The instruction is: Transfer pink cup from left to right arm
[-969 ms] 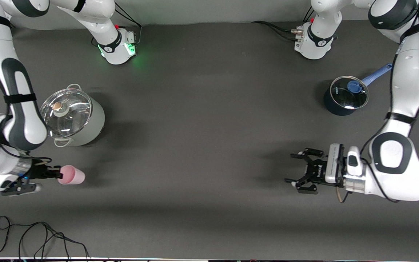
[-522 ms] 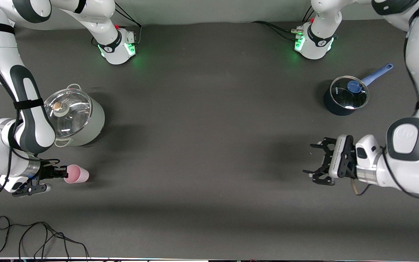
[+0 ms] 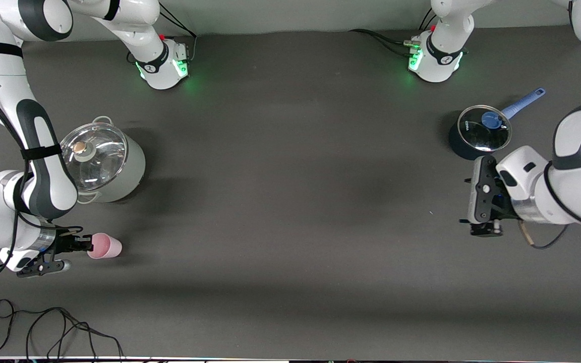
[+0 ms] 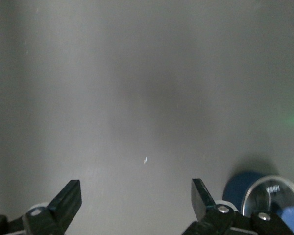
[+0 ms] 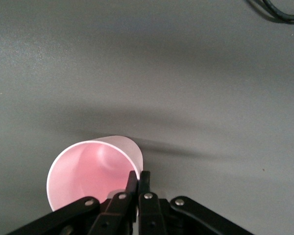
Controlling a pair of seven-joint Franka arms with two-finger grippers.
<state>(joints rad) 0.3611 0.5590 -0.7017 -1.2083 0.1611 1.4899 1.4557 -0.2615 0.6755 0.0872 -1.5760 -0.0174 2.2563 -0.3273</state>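
Pale-pink plastic, tapered and handleless, the small pink cup [image 3: 105,246] was held at its rim by the right gripper [image 3: 81,244] near the corner of the tabletop at the right arm's end, on the edge closest to the front camera. In the right wrist view the fingers [image 5: 137,188] were clamped together on the cup's wall [image 5: 90,176], one inside the mouth and one outside, with the cup upright. Whether the cup touched the dark grey tabletop [image 3: 290,191] or hung just above it could not be told.

The left gripper [image 3: 483,199] hung over the table's left-arm end, empty, its fingers [image 4: 68,198] spread wide. It was beside the small dark-blue saucepan with a glass lid and blue handle [image 3: 479,132]. A large cream-white pot with a glass lid [image 3: 103,160] stood near the right arm's edge, farther from the front camera than the cup.

By judgement, the handover itself was complete, since the cup sat in the right arm's grip and the left arm was clear. The next move would call for a release of the cup.
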